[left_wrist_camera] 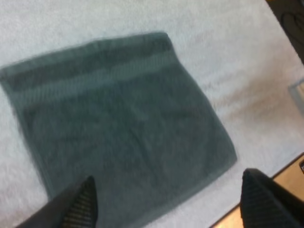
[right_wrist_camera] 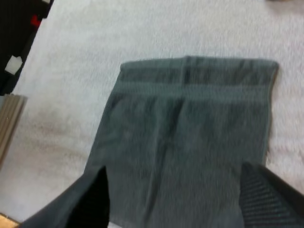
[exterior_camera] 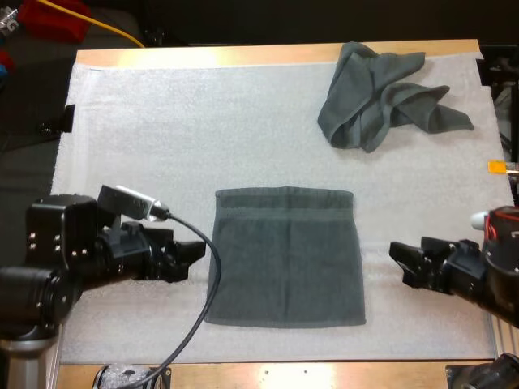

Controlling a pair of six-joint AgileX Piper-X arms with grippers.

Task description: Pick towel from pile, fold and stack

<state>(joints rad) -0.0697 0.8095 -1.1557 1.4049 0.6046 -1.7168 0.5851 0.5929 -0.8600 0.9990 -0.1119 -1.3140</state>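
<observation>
A dark grey-green towel [exterior_camera: 285, 258] lies flat and unfolded on the white mat near the front, also seen in the left wrist view [left_wrist_camera: 118, 123] and the right wrist view [right_wrist_camera: 185, 137]. A crumpled towel [exterior_camera: 381, 96] rests at the far right of the mat. My left gripper [exterior_camera: 193, 258] hovers just left of the flat towel, open, its fingers [left_wrist_camera: 78, 206] spread apart above the towel's edge. My right gripper [exterior_camera: 403, 261] hangs just right of the flat towel, open, with its fingers [right_wrist_camera: 263, 197] wide apart and nothing between them.
The white mat [exterior_camera: 186, 121] covers most of the wooden table [exterior_camera: 243, 55]. The table's front edge [exterior_camera: 308, 374] runs close below the flat towel. Bare mat stretches across the far left and middle.
</observation>
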